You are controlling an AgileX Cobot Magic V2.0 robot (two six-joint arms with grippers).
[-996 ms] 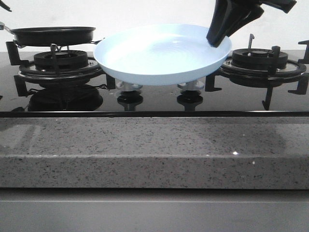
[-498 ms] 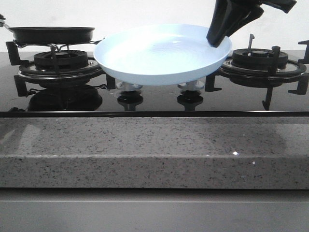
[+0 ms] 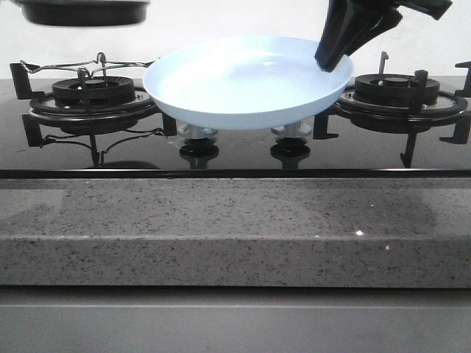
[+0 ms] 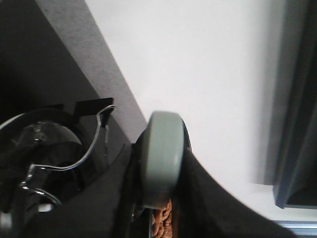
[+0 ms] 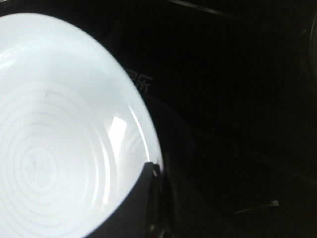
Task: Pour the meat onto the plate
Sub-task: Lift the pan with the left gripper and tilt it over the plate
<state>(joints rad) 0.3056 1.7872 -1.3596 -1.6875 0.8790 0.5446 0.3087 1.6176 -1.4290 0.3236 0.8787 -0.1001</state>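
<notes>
The pale-blue plate [image 3: 235, 84] is held a little above the hob, between the two burners, and it is empty. My right gripper [image 3: 333, 60] is shut on its right rim; in the right wrist view the plate [image 5: 49, 124] fills the left of the frame and the gripper [image 5: 157, 196] clamps its edge. The black frying pan [image 3: 81, 10] hangs high at the top left, cut off by the frame edge. My left gripper [image 4: 161, 203] is shut on the pan's grey-green handle [image 4: 161, 158]. A few light-brown pieces of meat [image 4: 162, 224] show just beyond the handle.
The left burner [image 3: 92, 92] carries a wire trivet. The right burner [image 3: 401, 92] stands close under my right arm. Two knobs [image 3: 197, 151] sit below the plate. A grey speckled counter edge [image 3: 235, 228] runs along the front.
The frying pan has risen off the left burner to the top of the front view. The plate and the right gripper have not moved.
</notes>
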